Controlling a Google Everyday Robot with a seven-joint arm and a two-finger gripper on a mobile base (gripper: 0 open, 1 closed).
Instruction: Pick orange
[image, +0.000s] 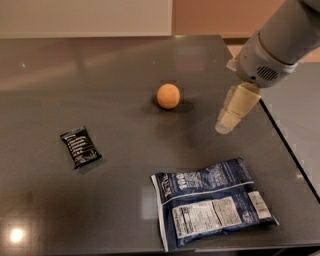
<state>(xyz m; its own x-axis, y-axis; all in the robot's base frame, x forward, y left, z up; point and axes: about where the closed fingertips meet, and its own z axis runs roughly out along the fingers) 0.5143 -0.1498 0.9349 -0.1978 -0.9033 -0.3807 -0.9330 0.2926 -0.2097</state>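
Note:
The orange (168, 96) is a small round fruit resting on the dark table (100, 80), a little past the middle. My gripper (224, 126) hangs from the grey arm at the right, above the table and to the right of the orange, a short gap away and slightly nearer to the camera. It holds nothing that I can see.
A blue snack bag (212, 202) lies flat at the near right. A small black packet (80, 146) lies at the left. The table's right edge (287, 145) runs just right of the gripper, with a grey surface beyond.

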